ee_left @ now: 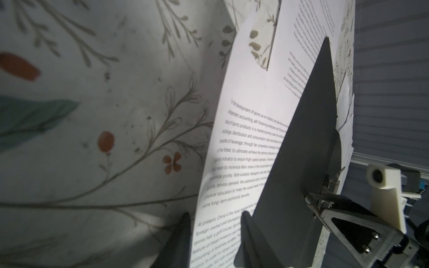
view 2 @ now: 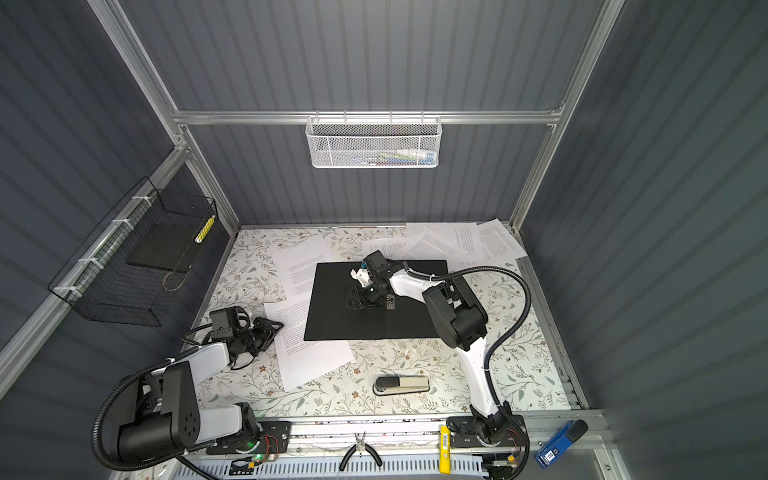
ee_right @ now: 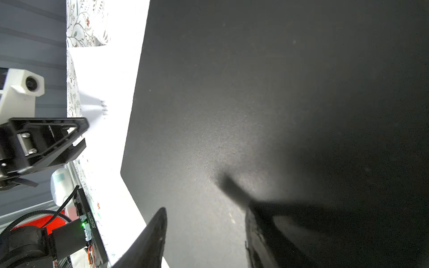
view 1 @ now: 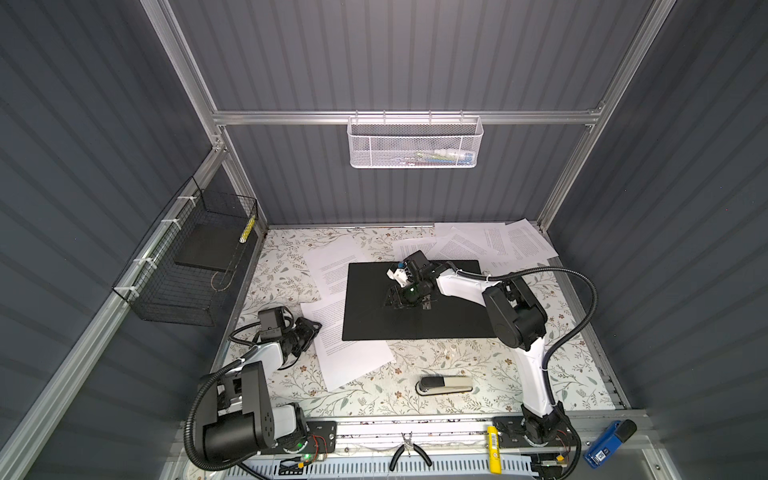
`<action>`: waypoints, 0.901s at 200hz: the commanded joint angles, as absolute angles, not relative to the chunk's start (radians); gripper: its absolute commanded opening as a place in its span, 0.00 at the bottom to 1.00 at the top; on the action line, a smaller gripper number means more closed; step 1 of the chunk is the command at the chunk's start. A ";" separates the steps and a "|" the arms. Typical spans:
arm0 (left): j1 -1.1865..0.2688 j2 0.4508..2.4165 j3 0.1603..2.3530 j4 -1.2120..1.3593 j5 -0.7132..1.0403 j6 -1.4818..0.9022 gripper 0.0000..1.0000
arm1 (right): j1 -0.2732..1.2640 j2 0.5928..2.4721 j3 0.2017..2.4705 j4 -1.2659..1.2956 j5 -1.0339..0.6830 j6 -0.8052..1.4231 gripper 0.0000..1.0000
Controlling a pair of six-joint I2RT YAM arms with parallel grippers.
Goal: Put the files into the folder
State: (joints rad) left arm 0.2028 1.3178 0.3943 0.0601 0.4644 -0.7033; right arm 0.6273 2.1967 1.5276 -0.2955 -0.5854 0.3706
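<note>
The black folder (view 1: pixel 374 307) (view 2: pixel 332 307) lies open and flat mid-table, with a small metal clip (view 1: pixel 426 305) at its middle. My right gripper (view 1: pixel 405 297) (ee_right: pixel 206 220) is down on the folder's inner face beside the clip, fingers apart and holding nothing. One of the files, a printed white sheet (view 1: pixel 353 357) (ee_left: pixel 241 139), lies at the front left, partly under the folder. My left gripper (view 1: pixel 318 326) (ee_left: pixel 216 229) is at that sheet's left edge, fingers apart, with the edge between them. Another sheet (view 1: pixel 328 266) lies back left, and several sheets (view 1: pixel 498 241) lie back right.
A stapler (view 1: pixel 445 385) lies near the front. A black wire basket (view 1: pixel 166 291) on the left wall holds a dark slab (view 1: pixel 205 249). A white mesh basket (view 1: pixel 415 143) hangs on the back rail. Pliers (view 1: pixel 409 453), a yellow item (view 1: pixel 493 449) and a blue device (view 1: pixel 609 442) sit on the front ledge.
</note>
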 commanded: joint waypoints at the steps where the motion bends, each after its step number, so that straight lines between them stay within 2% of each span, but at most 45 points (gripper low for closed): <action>1: 0.206 1.367 0.402 -0.003 0.416 -0.709 0.26 | 0.632 2.227 1.528 -0.314 -0.604 0.383 0.54; 29: 0.206 1.384 0.423 -0.016 0.397 -0.699 0.10 | 0.632 2.227 1.532 -0.311 -0.612 0.387 0.54; 40: 0.206 1.382 0.437 -0.032 0.392 -0.691 0.00 | 0.631 2.226 1.534 -0.310 -0.617 0.388 0.54; 58: 0.206 1.362 0.477 -0.090 0.390 -0.677 0.00 | 0.630 2.212 1.531 -0.294 -0.636 0.394 0.56; 95: 0.206 1.163 0.592 -0.316 0.370 -0.652 0.00 | 0.615 2.102 1.499 -0.211 -0.670 0.427 0.76; 130: 0.203 1.008 0.765 -0.551 0.337 -0.573 0.00 | 0.574 1.961 1.428 -0.113 -0.675 0.488 0.87; 136: 0.204 0.994 0.794 -0.570 0.349 -0.563 0.00 | 0.566 1.933 1.408 -0.090 -0.673 0.499 0.90; 138: 0.204 0.988 0.803 -0.572 0.360 -0.561 0.00 | 0.563 1.925 1.400 -0.082 -0.674 0.502 0.96; 141: 0.204 0.981 0.816 -0.573 0.381 -0.558 0.00 | 0.557 1.907 1.384 -0.063 -0.676 0.511 0.99; 165: 0.201 0.972 0.922 -0.553 0.582 -0.563 0.00 | 0.517 1.826 1.303 0.015 -0.706 0.544 0.99; 180: 0.166 0.973 1.007 -0.565 0.628 -0.574 0.00 | 0.489 1.776 1.248 0.041 -0.690 0.549 0.99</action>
